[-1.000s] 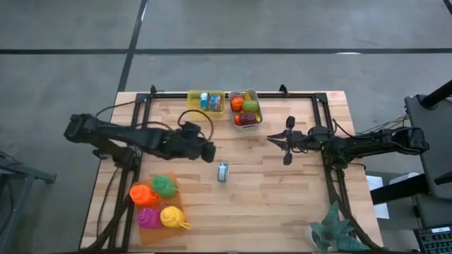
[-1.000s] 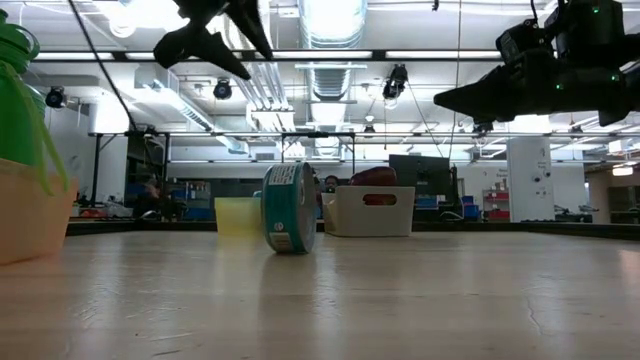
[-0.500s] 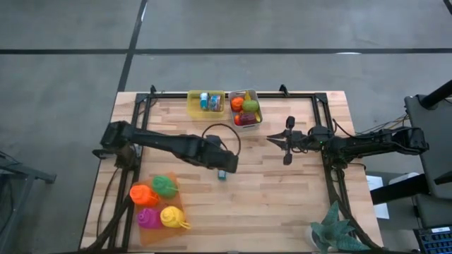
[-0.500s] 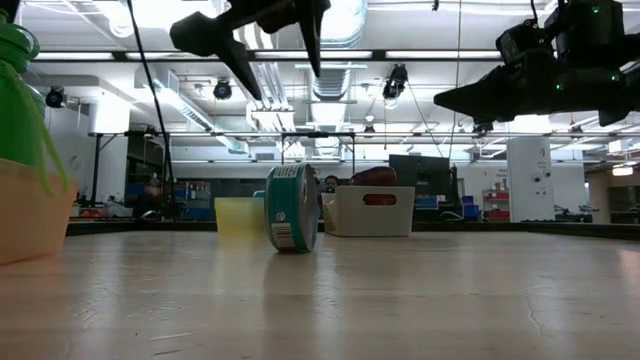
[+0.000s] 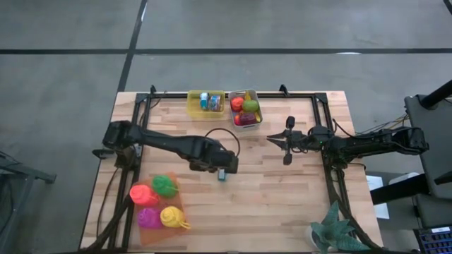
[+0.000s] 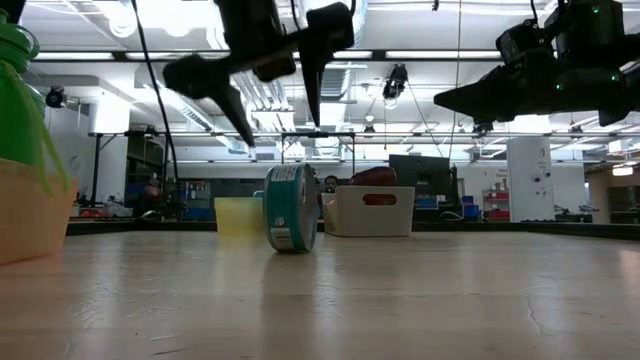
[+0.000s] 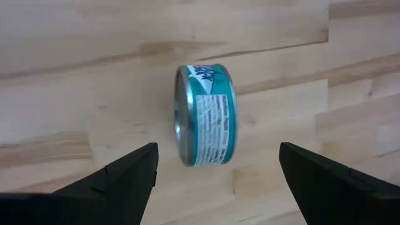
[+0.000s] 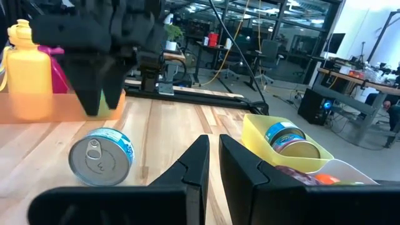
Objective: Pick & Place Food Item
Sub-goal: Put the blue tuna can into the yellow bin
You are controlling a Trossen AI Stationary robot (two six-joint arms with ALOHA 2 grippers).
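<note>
Teal and silver, the small food can [image 5: 222, 173] sits on its edge near the middle of the wooden table [image 5: 282, 204], its flat ends facing sideways and its printed label [image 7: 215, 119] facing up toward the arm above it. The left gripper [image 5: 220, 166] hangs right over the can with its two dark fingers [image 7: 125, 178] spread wide, one on each side and neither touching the metal; from table height the fingertips point down above the can's rim [image 6: 292, 180]. Off to the right, the right gripper [image 5: 284, 143] waits above the boards with its fingers pressed together, nothing between them. At the far edge of the table a yellow bin [image 5: 205, 103] holds two more cans, and just beside it a white bin [image 5: 244, 108] is filled with toy fruit in red, orange and green. At the near left corner an orange tray [image 5: 157, 212] carries a cluster of bright plastic bottles. A green plant [image 5: 337, 233] stands at the near right corner.
</note>
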